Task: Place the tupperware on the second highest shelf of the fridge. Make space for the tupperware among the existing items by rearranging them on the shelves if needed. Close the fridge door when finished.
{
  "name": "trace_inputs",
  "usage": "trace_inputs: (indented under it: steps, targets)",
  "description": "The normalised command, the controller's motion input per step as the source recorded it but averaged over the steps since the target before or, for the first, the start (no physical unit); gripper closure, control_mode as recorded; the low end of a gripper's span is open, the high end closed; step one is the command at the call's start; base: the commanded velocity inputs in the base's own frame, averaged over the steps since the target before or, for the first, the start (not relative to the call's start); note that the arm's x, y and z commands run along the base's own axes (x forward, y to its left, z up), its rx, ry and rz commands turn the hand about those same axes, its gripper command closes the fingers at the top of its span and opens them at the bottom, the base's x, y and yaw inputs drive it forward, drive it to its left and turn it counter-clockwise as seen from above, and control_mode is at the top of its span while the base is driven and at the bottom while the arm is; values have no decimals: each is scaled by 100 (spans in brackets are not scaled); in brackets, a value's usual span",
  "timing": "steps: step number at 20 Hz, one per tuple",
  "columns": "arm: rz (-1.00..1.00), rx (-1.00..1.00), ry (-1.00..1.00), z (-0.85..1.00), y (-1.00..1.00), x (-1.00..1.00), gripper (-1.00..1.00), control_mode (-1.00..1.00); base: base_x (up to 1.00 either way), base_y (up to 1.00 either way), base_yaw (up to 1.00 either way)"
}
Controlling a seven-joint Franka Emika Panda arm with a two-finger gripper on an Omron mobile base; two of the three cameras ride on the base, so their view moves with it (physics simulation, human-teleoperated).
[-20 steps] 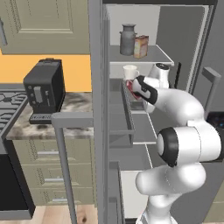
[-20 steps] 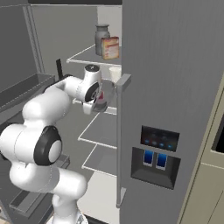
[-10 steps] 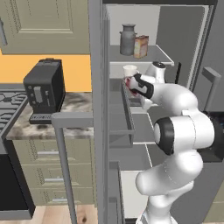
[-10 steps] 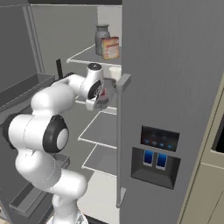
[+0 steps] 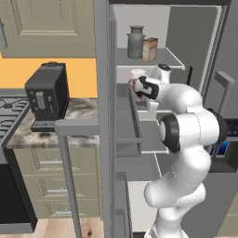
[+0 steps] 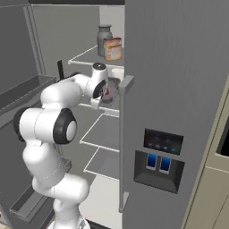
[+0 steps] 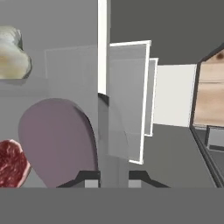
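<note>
Hand view: tupperware (image 7: 57, 140) (translucent) beside clamped hand (image 7: 113, 178).

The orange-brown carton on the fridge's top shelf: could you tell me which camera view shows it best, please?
The right base view: the carton faces the camera, unobstructed beside the metal jug. The left base view shows it smaller and side-on.

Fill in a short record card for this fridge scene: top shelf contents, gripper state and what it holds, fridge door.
top shelf: metal jug beside orange-brown carton
second shelf: white mug at back
gripper: shut on tupperware, at second-shelf height
fridge door: open
dispenser panel: blue display lit
</note>
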Motion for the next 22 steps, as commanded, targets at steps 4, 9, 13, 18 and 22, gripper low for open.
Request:
trace_inputs:
  steps: [4, 9, 13, 18, 22]
  targets:
    - [0, 0, -1, -2, 0, 22, -100, -100, 0, 0, 0]
    - [-2, 0, -15, -1, 0, -35, -100, -100, 0, 0, 0]
    - [0, 0, -27, 0, 0, -97, -100, -100, 0, 0, 0]
    - [0, 0, -22, 30, -6, -100, -100, -100, 0, 0, 0]
    - [17, -10, -16, 66, -47, -100, -100, -100, 0, 0, 0]
